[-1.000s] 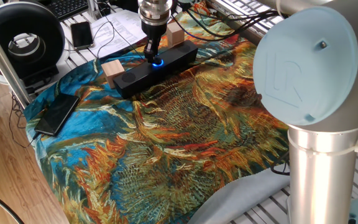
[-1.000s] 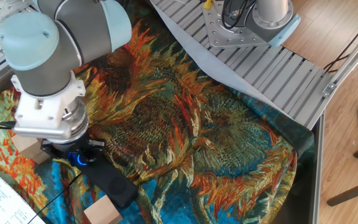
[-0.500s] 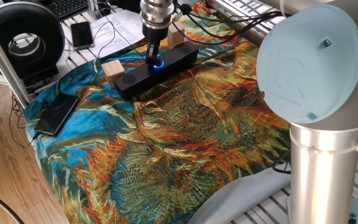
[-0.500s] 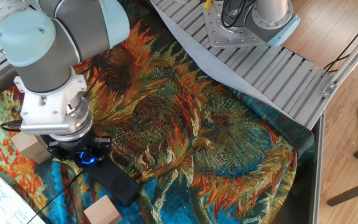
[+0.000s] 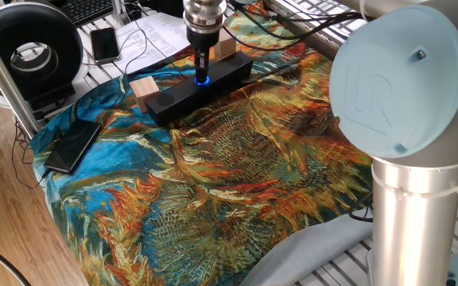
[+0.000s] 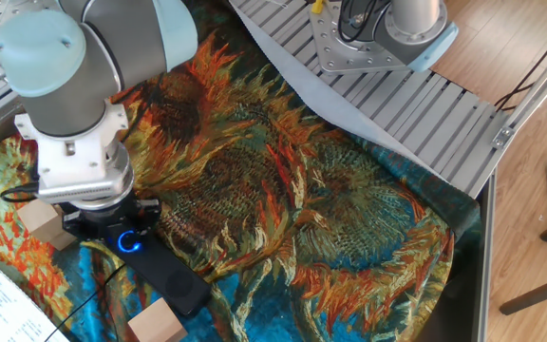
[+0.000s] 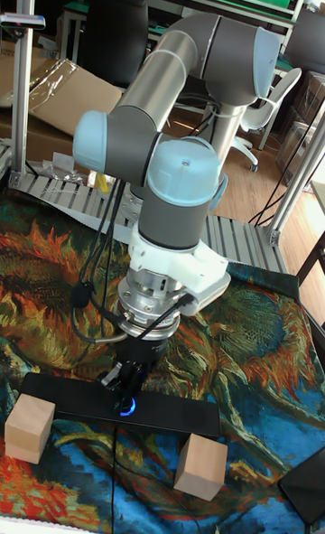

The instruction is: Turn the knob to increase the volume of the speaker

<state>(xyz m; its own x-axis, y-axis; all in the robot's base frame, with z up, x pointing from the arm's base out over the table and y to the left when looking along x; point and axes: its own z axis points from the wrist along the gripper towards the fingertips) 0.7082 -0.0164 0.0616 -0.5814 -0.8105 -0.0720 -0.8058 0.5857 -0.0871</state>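
Gripping the knob (image 5: 202, 79) on the speaker (image 5: 173, 97): gripper (image 5: 202, 73), fingers clamped around it.

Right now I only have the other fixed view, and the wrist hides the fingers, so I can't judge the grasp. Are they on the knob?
Observer: In one fixed view the gripper points straight down, tips at the knob; whether they pinch it I cannot tell.
Operator: Is the knob centred on the speaker?
Observer: In the tall fixed view its glow sits about midway along the speaker, directly under the gripper.
Operator: Anything outside my frame?
Observer: A phone lies flat on the cloth, apart from the speaker.
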